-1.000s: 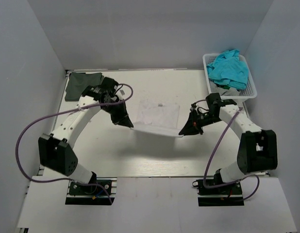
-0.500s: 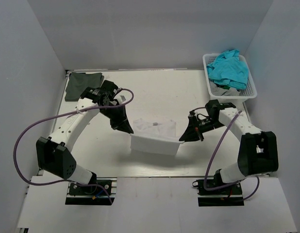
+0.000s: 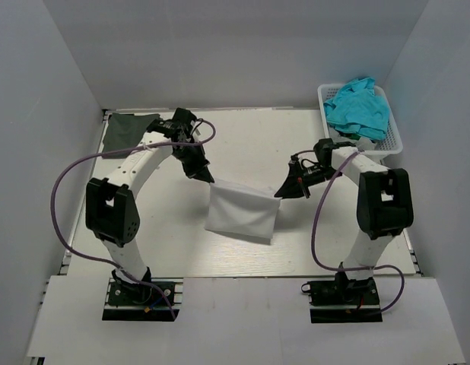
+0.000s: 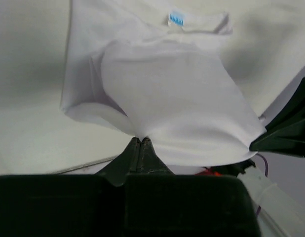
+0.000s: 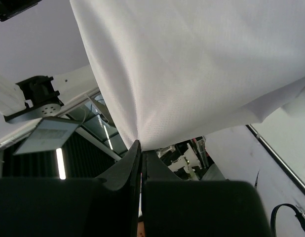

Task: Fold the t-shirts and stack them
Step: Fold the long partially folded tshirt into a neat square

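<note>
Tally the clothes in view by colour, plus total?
White t-shirt: 1
Dark green t-shirt: 1
Turquoise garment, in basket: 1
Total: 3; grey bit under the turquoise too hidden to count

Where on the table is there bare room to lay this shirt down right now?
Bare table lies at the far middle, between the green shirt and the basket, and along the near edge in front of the white shirt. The middle is crowded: the left gripper and right gripper hold that shirt up there.
</note>
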`<move>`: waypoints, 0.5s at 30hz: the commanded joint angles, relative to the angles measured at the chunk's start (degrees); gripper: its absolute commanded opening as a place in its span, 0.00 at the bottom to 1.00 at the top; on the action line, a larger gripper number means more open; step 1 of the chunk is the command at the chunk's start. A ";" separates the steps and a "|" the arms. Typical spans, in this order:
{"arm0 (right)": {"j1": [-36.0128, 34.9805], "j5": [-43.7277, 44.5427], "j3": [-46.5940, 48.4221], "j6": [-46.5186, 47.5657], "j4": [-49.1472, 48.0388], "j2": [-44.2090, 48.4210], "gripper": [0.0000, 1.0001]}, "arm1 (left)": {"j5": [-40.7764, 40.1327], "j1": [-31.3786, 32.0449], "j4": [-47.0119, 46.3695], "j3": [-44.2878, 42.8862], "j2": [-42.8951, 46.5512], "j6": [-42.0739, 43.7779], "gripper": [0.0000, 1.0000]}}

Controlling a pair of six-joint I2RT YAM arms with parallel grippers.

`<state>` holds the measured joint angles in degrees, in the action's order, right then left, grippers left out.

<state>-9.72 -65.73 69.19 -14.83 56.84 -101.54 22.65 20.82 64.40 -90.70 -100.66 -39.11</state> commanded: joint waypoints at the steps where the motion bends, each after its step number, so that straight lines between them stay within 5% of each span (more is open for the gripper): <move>1: 0.66 -1.40 3.57 -1.51 -3.57 -3.66 0.00 | -7.26 -0.87 -6.04 -3.08 -1.20 -2.20 0.00; 7: 0.40 -1.24 8.07 -1.43 -2.79 -5.87 0.00 | -4.65 -1.39 -8.24 -5.02 -4.10 -2.81 0.00; 15: -0.30 -4.31 -0.61 4.55 2.05 4.50 0.00 | -6.13 -1.39 -5.43 7.10 11.77 -4.21 0.00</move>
<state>-9.74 -66.50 72.20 -13.34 54.72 -102.83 19.03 19.94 56.75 -86.08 -98.78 -42.33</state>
